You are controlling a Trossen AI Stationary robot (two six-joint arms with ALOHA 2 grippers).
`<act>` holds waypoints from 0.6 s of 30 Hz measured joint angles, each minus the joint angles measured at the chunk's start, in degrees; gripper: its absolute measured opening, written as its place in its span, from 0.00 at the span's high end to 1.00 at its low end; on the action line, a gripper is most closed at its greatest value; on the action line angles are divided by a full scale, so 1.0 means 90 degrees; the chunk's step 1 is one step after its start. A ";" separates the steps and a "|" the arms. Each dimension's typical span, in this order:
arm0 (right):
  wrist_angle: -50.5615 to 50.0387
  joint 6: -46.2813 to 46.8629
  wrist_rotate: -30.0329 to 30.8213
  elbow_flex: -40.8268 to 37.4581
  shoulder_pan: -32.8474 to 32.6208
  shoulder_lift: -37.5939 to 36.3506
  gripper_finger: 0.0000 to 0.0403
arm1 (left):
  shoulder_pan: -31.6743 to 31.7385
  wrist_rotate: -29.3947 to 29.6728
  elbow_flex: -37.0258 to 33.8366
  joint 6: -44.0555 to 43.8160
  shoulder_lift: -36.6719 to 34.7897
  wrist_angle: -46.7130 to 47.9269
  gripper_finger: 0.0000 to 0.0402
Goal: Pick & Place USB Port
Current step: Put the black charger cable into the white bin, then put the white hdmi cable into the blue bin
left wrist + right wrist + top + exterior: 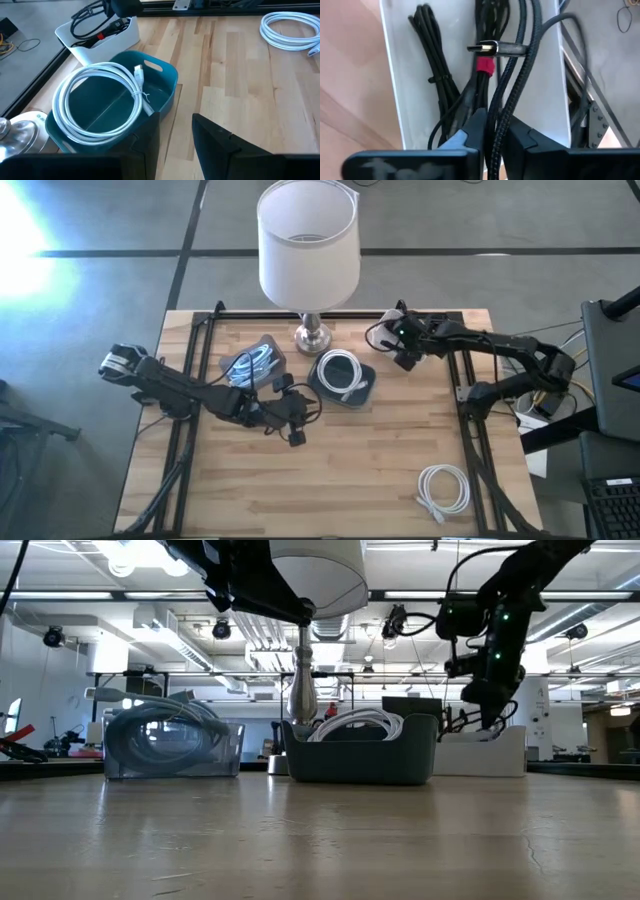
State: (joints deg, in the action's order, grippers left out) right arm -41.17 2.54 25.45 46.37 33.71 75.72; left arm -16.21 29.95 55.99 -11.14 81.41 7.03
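Worktop (330,470) of pale wooden planks, seen from above: the right tool (408,352) hangs over the white rectangular plastic bin (395,323) at the far edge, the left tool (292,425) waits just beside the teal plastic tub (365,390) holding a coiled white cable (341,372). At table height, the right tool reaches down into the white bin. Left wrist: its tool stands released, facing the teal tub. Right wrist: the tool is clenched around a black braided USB cable (512,75), whose metal plug (485,48) lies just beyond the fingertips, over the bin
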 joint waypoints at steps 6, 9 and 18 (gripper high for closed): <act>-0.0005 -0.0067 -0.0001 0.0064 -0.0002 0.0354 0.79 | 0.0000 -0.0002 0.0000 0.0000 0.0000 0.0002 0.71; -0.0004 -0.0065 0.0000 0.0198 -0.0005 0.0473 0.74 | 0.0000 -0.0002 0.0000 0.0000 0.0000 0.0002 0.71; -0.1546 0.0628 -0.0044 0.1240 -0.0132 0.0479 0.66 | 0.0000 -0.0002 0.0000 0.0000 0.0000 0.0002 0.71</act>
State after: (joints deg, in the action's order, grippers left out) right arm -55.08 8.20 25.06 57.53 32.52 80.03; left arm -16.21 29.93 55.99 -11.14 81.41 7.05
